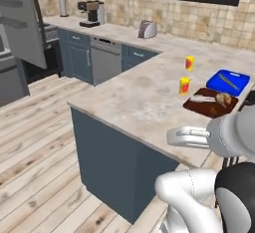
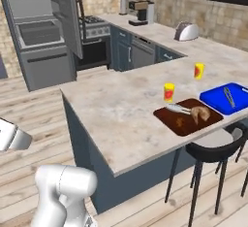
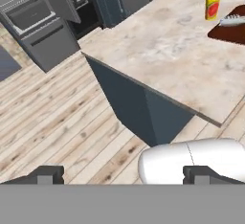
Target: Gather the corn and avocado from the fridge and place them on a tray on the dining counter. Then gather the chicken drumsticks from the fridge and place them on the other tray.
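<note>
My gripper (image 3: 122, 173) hangs spread wide, holding nothing, over the floor. Ahead of it on the worktop (image 3: 182, 70), the brown tray (image 2: 186, 117) carries a chicken drumstick (image 2: 199, 113); beyond, the blue tray (image 2: 227, 99) holds one elongated item I cannot identify.

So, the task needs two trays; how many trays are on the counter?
2. A brown tray holding a drumstick lies near the counter's edge by the stool; a blue tray sits right beside it, farther along.
</note>
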You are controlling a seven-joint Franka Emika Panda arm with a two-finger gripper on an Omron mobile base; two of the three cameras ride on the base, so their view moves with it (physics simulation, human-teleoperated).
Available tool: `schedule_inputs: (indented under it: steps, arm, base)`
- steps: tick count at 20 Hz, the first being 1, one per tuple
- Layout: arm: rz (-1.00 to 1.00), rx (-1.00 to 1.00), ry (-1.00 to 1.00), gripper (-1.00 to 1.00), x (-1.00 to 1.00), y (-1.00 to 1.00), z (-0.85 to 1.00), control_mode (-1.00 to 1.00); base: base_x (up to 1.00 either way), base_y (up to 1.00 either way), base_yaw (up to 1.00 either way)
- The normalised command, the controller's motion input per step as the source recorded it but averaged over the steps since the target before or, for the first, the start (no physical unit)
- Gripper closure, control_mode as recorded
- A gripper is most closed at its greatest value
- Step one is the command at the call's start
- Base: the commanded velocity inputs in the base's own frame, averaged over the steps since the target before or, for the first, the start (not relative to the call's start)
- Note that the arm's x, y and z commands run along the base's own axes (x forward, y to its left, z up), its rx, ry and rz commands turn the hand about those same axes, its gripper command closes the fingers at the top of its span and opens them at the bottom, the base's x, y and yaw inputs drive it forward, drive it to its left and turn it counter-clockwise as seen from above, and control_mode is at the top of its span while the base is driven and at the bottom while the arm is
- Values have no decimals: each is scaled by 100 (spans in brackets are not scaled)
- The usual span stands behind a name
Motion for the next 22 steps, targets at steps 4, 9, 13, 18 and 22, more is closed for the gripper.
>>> schedule_inputs:
  steps: [4,9,13,18,22]
  arm:
    - [0,0,0,-100,0,0,0,100]
    - [0,0,0,-100,0,0,0,100]
    - [0,0,0,-100,0,0,0,100]
    - [0,0,0,-100,0,0,0,100]
    - [0,0,0,-100,0,0,0,100]
  base:
    - [59,100,-9]
    - [65,100,-9]
    - [68,100,-10]
    - [67,100,-9]
    - [67,100,-8]
